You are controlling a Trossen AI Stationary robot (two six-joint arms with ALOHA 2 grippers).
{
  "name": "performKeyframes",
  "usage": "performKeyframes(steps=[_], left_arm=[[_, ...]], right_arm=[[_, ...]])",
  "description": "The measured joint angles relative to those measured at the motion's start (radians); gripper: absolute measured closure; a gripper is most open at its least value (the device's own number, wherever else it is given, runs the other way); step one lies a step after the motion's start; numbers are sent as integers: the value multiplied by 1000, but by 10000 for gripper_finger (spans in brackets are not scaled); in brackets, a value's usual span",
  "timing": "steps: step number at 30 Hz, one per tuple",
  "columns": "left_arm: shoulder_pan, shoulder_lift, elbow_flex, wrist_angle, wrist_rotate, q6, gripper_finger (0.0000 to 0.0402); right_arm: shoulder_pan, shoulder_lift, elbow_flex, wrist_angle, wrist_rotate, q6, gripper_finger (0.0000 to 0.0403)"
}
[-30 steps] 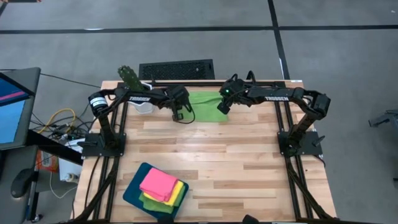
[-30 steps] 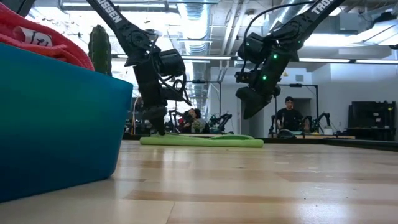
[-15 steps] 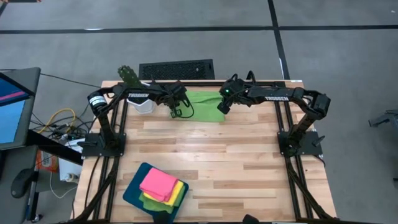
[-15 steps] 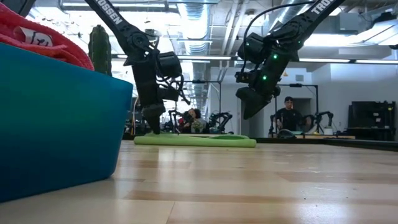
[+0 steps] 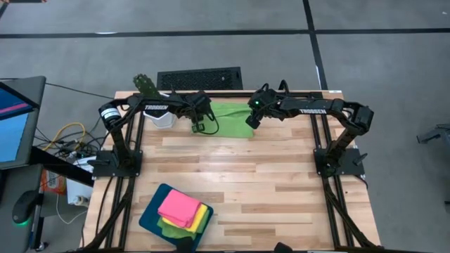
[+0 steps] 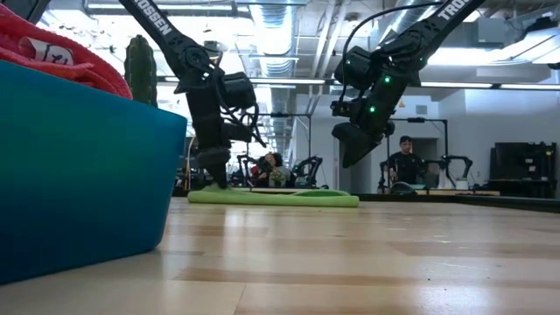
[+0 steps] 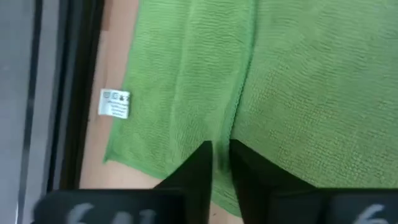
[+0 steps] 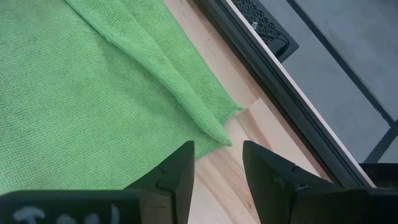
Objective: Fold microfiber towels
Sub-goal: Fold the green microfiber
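Green towel at the far edge of my wooden table, both hands over it.

Both arms read "TROSSEN" in white. The lime green towel (image 5: 232, 118), nubby microfiber with a small white printed tag (image 7: 115, 103), lies flat and folded. My left hand (image 7: 219, 163) rests on its fold, fingers slightly apart; my right hand (image 8: 218, 163) hovers above its corner, fingers apart. Pink and yellow towels (image 5: 184, 209) sit stacked on a teal rounded tray (image 5: 149, 214).

Bare table (image 5: 267, 176) centre open, teal tray (image 5: 149, 214) with stacked towels (image 5: 181, 209) blocking front-left corner
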Motion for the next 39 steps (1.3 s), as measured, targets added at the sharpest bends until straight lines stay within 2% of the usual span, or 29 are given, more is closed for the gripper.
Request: performKeyframes(steps=[7, 12, 16, 24, 27, 34, 39], left_arm=[[13, 0, 0, 3, 9, 44, 269], [41, 1, 0, 4, 10, 44, 252], [59, 1, 0, 11, 24, 44, 280], [60, 2, 0, 41, 22, 60, 390], [62, 2, 0, 54, 13, 59, 397], [61, -29, -1, 0, -93, 14, 401], [99, -67, -1, -13, -100, -21, 401]], right_arm=[[0, 0, 0, -4, 0, 2, 243], [0, 0, 0, -4, 0, 2, 243], [0, 0, 0, -4, 0, 2, 243], [0, 0, 0, -5, 0, 2, 243], [0, 0, 0, -5, 0, 2, 243], [0, 0, 0, -5, 0, 2, 243], [0, 0, 0, -4, 0, 2, 243]])
